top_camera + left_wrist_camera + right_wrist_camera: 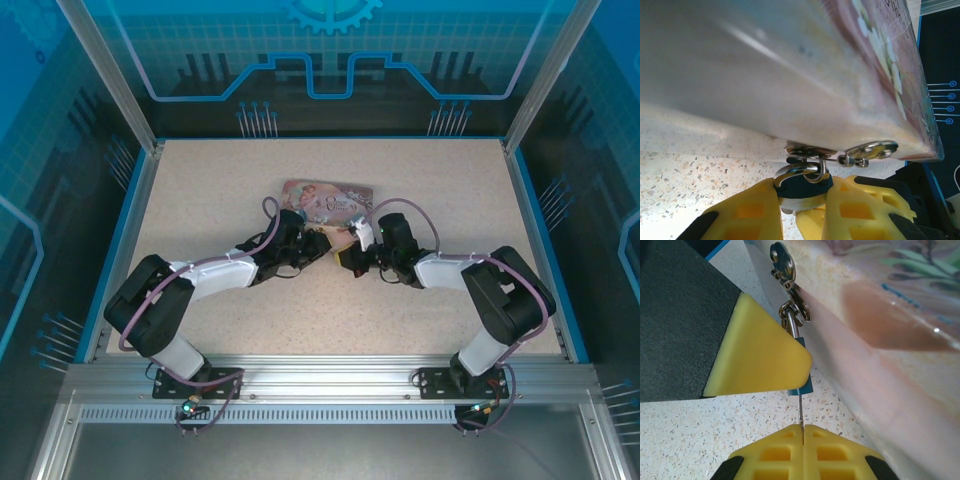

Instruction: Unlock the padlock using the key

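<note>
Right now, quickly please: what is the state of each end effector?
The left end effector is closed on the padlock.
The right end effector is closed on the key.

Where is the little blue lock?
In the left wrist view, the padlock is pinched in the left hand, hooked onto the pink tin.

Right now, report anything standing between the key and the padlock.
Nothing visible does. The key, pinched in the right gripper, reaches straight to the underside of the padlock. The left gripper clamps the padlock from the sides, off the key's line.
</note>
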Robot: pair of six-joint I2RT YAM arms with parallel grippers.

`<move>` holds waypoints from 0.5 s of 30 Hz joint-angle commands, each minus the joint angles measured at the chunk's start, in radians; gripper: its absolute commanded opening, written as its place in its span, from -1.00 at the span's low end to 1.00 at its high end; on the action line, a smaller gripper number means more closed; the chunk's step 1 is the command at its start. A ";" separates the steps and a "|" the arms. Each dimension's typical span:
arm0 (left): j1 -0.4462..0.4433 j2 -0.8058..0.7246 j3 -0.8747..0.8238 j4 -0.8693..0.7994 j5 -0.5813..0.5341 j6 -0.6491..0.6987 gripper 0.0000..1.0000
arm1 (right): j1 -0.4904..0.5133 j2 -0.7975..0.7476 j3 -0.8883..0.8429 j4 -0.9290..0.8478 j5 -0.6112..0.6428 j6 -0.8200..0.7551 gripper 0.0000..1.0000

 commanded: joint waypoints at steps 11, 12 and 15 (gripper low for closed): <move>-0.025 -0.035 0.016 -0.036 0.070 -0.059 -0.91 | 0.102 -0.040 -0.039 0.165 0.273 -0.140 -1.00; -0.025 -0.038 0.016 -0.036 0.069 -0.065 -0.91 | 0.109 -0.044 -0.043 0.167 0.300 -0.145 -1.00; -0.025 -0.040 0.023 -0.046 0.066 -0.068 -0.91 | 0.125 -0.054 -0.057 0.171 0.362 -0.152 -1.00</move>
